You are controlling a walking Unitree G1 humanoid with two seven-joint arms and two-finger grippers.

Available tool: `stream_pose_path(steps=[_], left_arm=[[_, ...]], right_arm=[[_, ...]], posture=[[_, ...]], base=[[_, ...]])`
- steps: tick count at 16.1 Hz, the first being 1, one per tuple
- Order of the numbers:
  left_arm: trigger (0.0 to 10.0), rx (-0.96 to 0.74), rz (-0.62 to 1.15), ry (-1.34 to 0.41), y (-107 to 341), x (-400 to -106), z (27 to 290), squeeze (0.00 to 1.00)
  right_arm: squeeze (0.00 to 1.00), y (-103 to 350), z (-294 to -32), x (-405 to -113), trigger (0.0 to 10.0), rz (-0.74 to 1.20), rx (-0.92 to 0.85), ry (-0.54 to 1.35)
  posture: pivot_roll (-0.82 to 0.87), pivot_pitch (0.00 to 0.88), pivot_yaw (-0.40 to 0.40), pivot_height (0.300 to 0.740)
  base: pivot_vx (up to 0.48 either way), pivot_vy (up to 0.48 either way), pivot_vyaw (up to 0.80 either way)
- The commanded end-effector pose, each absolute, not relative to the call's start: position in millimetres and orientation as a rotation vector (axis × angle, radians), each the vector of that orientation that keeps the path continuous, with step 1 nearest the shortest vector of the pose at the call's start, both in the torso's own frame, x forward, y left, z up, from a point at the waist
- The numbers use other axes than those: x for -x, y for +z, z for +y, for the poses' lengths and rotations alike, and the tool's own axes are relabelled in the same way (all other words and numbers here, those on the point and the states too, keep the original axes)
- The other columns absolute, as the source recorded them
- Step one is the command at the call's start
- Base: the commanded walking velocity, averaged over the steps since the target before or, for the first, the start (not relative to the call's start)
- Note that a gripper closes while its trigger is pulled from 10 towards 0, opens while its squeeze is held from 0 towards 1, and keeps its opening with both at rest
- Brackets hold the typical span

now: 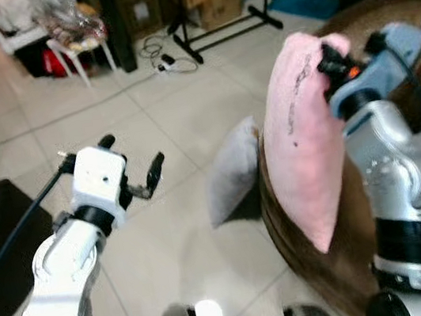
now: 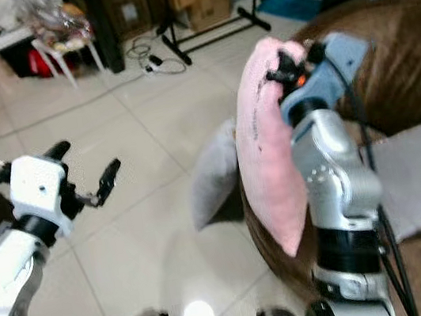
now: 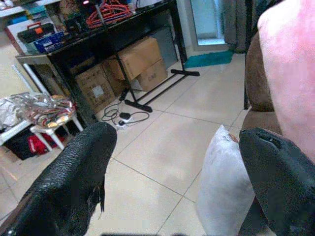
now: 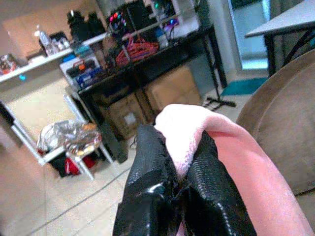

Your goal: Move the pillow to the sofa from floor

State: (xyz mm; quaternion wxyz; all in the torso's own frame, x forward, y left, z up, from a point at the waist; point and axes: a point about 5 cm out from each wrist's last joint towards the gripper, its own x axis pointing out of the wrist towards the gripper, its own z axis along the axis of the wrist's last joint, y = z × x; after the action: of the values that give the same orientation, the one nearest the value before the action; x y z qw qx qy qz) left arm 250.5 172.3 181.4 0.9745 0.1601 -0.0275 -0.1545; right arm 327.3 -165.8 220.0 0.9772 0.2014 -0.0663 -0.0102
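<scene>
A: Where is the pink pillow (image 1: pixel 301 139) sitting right now?

B: It is hanging off the floor, pinched at its top corner by the right tool (image 1: pixel 329 59), whose 2 black fingers (image 4: pixel 147 182) are pressing together on a fold of the fabric. Its long axis is running nearly straight down, and its lower end is dangling against the front edge of the brown sofa (image 2: pixel 413 70).

A: And which way is the sofa lying from that tool?

B: The seat is lying just beyond and to the robot's right of the pillow, so the right arm is the nearer one by far. The coming move is probably a swing rightward and forward over the rim, then a release.

A: What is the left tool (image 1: pixel 133 164) doing?

B: It is hovering over the tiled floor (image 1: pixel 173 124) with its fingers spread apart, holding nothing (a second, grey pillow (image 1: pixel 232 170) is leaning against the sofa's base between the 2 arms, nearer the left).
</scene>
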Motion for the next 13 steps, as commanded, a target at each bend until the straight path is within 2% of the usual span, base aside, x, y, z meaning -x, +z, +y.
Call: stream_pose_path(steps=[1,5,9,13], left_arm=[[10.0,-0.328,-0.057,-0.297,181,-252,173,0.0],[10.0,-0.337,-0.04,-0.321,175,-251,167,0.0],[10.0,-0.343,-0.069,-0.318,180,-260,165,0.0],[10.0,-0.338,-0.074,-0.295,179,-260,167,0.0]], right_arm=[[0.0,233,-164,-329,10.0,-0.2,-0.407,-0.001],[0.0,232,-168,-330,10.0,-0.207,-0.401,-0.026],[0.0,253,-162,-341,10.0,-0.276,-0.437,-0.033],[0.0,250,-178,-343,10.0,-0.267,-0.464,-0.087]], posture=[[0.0,0.0,-0.024,0.74],[-0.01,0.0,-0.013,0.74],[-0.01,0.0,-0.016,0.74],[0.0,0.0,-0.025,0.74]], base=[[0.0,0.0,0.0],[0.0,0.0,0.0],[0.0,0.0,0.0],[0.0,0.0,0.0]])
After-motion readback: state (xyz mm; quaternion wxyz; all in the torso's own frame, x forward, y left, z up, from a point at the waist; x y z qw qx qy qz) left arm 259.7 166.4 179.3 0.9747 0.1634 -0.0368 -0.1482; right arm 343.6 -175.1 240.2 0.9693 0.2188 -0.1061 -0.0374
